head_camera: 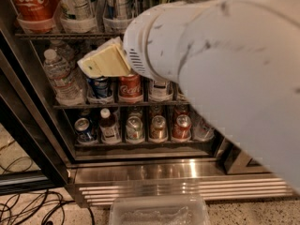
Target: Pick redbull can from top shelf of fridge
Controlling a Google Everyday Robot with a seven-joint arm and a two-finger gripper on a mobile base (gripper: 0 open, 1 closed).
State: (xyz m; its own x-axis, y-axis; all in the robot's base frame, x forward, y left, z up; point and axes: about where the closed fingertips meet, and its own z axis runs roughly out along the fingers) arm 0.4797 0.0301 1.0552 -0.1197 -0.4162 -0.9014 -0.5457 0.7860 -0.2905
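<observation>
The fridge (154, 170) stands open in front of me, with wire racks of drinks. The top shelf (61, 34) runs across the top of the view and holds clear tubs. Tall slim silver cans (118, 1) stand in the tubs there; only their lower parts show, so I cannot pick out the redbull can among them. My gripper (101, 61), cream coloured, is just below the top shelf's front bar, under those silver cans. It holds nothing that I can see. My white arm (220, 74) hides the right half of the shelves.
A Coca-Cola can (32, 3) stands at the top shelf's left. Water bottles (60, 76) and short cans (130, 87) fill the middle rack, more cans (158, 128) the lower one. The dark door frame (28, 121) slants at left. Cables (28, 210) and a clear tub (159, 212) lie on the floor.
</observation>
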